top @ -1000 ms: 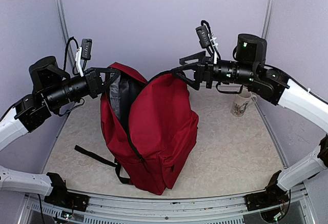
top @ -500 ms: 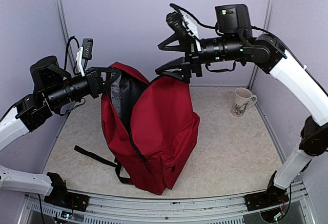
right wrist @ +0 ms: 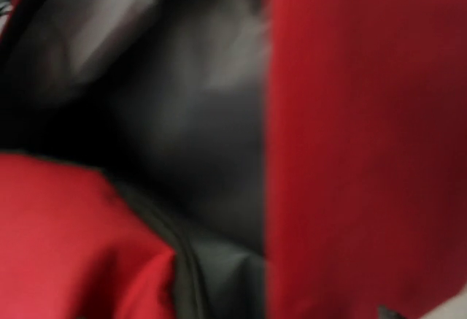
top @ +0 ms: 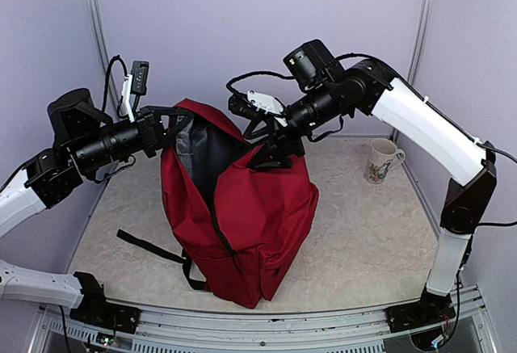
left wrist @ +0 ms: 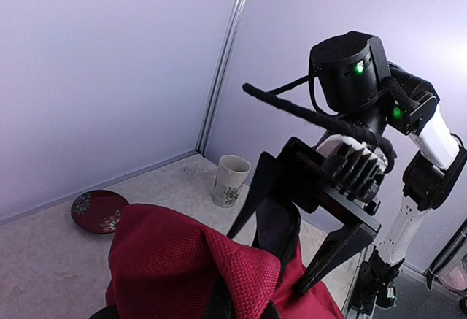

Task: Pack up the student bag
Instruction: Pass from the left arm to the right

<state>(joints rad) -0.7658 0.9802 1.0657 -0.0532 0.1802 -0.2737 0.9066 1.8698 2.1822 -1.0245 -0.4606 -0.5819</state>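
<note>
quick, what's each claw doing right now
left claw: shut on the bag, at its top edge
right claw: open at the bag's mouth, gripping nothing

The top camera is looking down from high on the near side of the large dark red soft fabric backpack (top: 250,224). The left wrist camera is skimming its top closely; the right is peering, blurred, into its opening. All are sharing that top.

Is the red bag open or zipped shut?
Open. The bag gapes at the top, and you can see its grey lining inside.
</note>
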